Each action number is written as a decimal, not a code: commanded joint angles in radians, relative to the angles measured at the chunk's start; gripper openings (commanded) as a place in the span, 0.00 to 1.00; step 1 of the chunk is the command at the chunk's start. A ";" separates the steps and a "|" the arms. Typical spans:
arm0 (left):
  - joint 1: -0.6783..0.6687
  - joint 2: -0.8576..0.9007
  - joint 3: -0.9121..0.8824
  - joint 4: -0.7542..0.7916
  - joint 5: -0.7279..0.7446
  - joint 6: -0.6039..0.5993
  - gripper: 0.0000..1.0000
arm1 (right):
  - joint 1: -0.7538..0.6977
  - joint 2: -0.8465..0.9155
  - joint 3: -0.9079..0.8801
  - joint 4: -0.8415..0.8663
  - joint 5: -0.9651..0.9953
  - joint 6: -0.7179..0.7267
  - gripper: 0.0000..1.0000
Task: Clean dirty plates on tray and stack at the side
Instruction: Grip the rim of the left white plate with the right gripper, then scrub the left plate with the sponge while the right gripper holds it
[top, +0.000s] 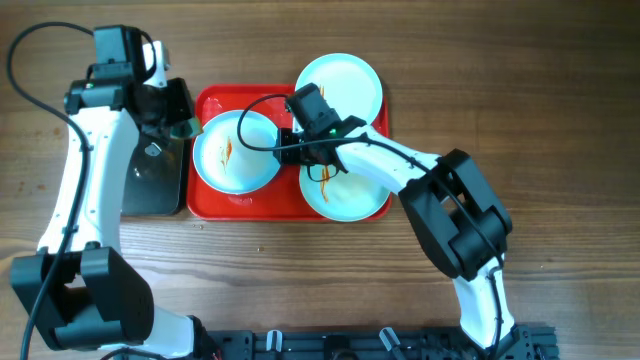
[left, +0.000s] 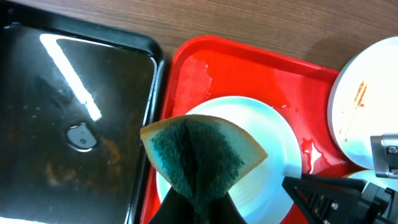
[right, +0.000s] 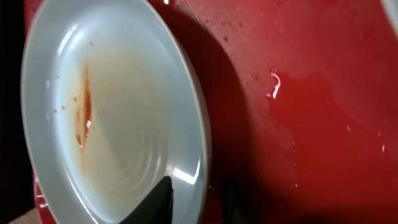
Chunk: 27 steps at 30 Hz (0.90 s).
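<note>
1. Three plates (top: 340, 85) lie flat on the red tray (top: 210, 100). The smeared plate (top: 235, 150) at its left end is the one being worked.
2. At that plate's right rim the right gripper (right: 196, 200) straddles the edge, one finger inside and one outside. It is closing but does not pinch yet.
3. The left gripper (left: 198, 202) is clamped on a folded sponge (left: 202, 152), poised by the plate's left edge.
4. Judgement: the plate is stiff, light and breakable. The wet film on the tray suggests it is slippery. The rim is the only hold, so pinch deep and lift level.

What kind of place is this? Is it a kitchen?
Probably a robot practice setup, not a real kitchen: two robot arms work over a wooden table, with smeared plates on a red tray and a sponge.
</note>
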 joint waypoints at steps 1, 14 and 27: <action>-0.039 0.011 -0.048 0.046 0.012 0.005 0.04 | 0.015 0.031 0.018 -0.016 0.044 0.060 0.14; -0.101 0.046 -0.207 0.230 0.011 0.005 0.04 | -0.022 0.024 0.018 -0.067 0.005 0.058 0.04; -0.193 0.306 -0.245 0.239 -0.107 -0.090 0.04 | -0.023 0.024 0.018 -0.048 -0.017 0.047 0.05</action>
